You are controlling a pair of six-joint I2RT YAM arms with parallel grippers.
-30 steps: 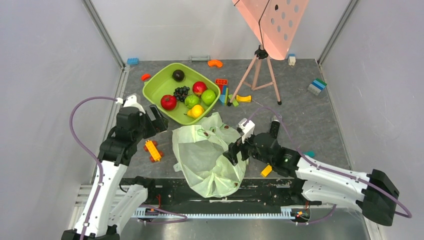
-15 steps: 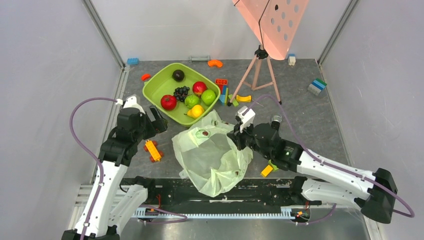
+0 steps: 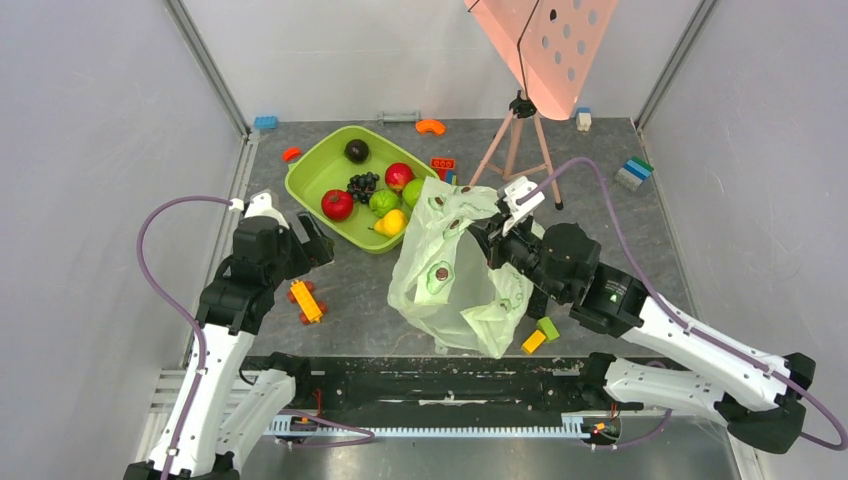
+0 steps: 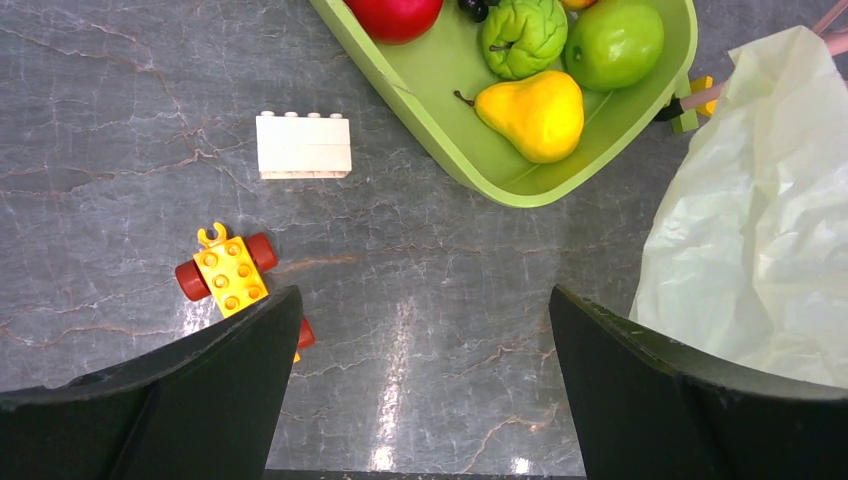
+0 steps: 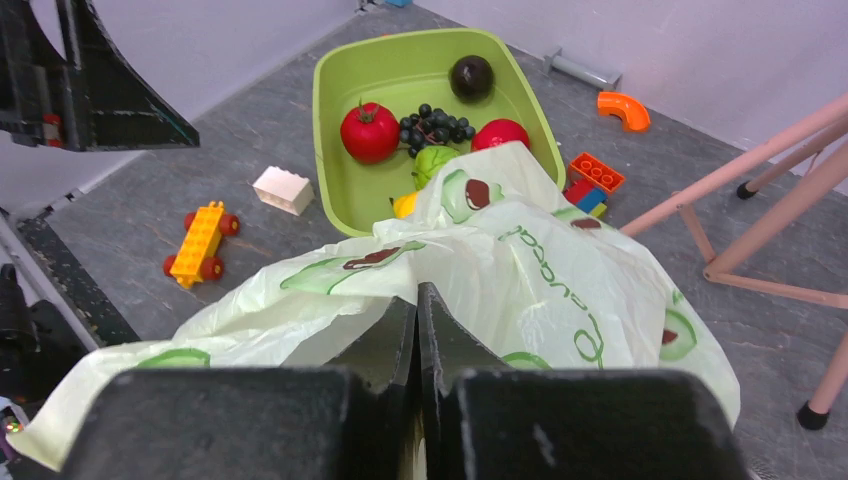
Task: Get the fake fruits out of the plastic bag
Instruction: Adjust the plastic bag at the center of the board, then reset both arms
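The plastic bag (image 3: 455, 285), pale green with avocado prints, hangs lifted off the table, pinched at its top edge by my shut right gripper (image 3: 492, 243). In the right wrist view the closed jaws (image 5: 416, 295) bite the bag's film (image 5: 540, 270). What the bag holds is hidden. Fake fruits lie in the lime-green tub (image 3: 310, 172): a dark round one (image 3: 356, 150), a black grape bunch (image 3: 362, 185) and a bumpy green one (image 3: 383, 202). My left gripper (image 4: 422, 300) hovers open over bare table left of the bag (image 4: 760, 250), holding nothing.
The tub also holds a red tomato (image 3: 337, 204), a red apple (image 3: 399, 176) and a yellow pear (image 4: 535, 113). A yellow toy car (image 4: 230, 272) and a white brick (image 4: 303, 145) lie near my left gripper. A pink tripod (image 3: 520, 140) stands behind the bag; loose bricks lie around.
My right gripper shut on the bag's edge, then rose and moved back, lifting the bag off the table. The left arm has not moved.
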